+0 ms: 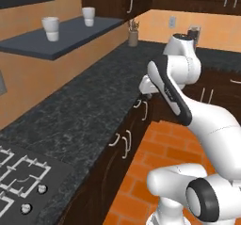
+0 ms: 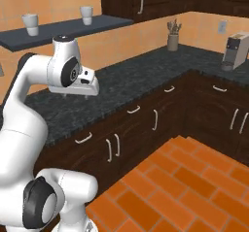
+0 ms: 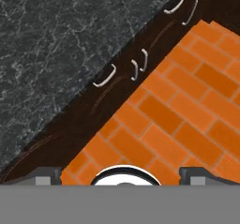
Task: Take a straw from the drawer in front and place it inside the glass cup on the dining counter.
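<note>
The gripper (image 3: pixel 120 174) hung above the front edge of the black granite worktop (image 1: pixel 84 111), pointing down, its two dark tips spread wide with nothing between them. In the right base view the hand (image 2: pixel 80 83) sat over the worktop's front edge, above the row of dark cabinet fronts. The hand camera looked straight down that edge: speckled stone on one side, orange brick floor (image 3: pixel 187 106) on the other, and a strip of dark-brown fronts between. The drawer (image 2: pixel 133 113) was shut, one of the shallow fronts with a small silver handle just under the worktop's lip. Up on the wall, two white cups (image 1: pixel 51 28) stood on the dark shelf (image 1: pixel 61 40). A utensil holder (image 2: pixel 172 41) stood at the worktop's back edge, and a coffee machine (image 2: pixel 235 49) sat on the far right stretch.
</note>
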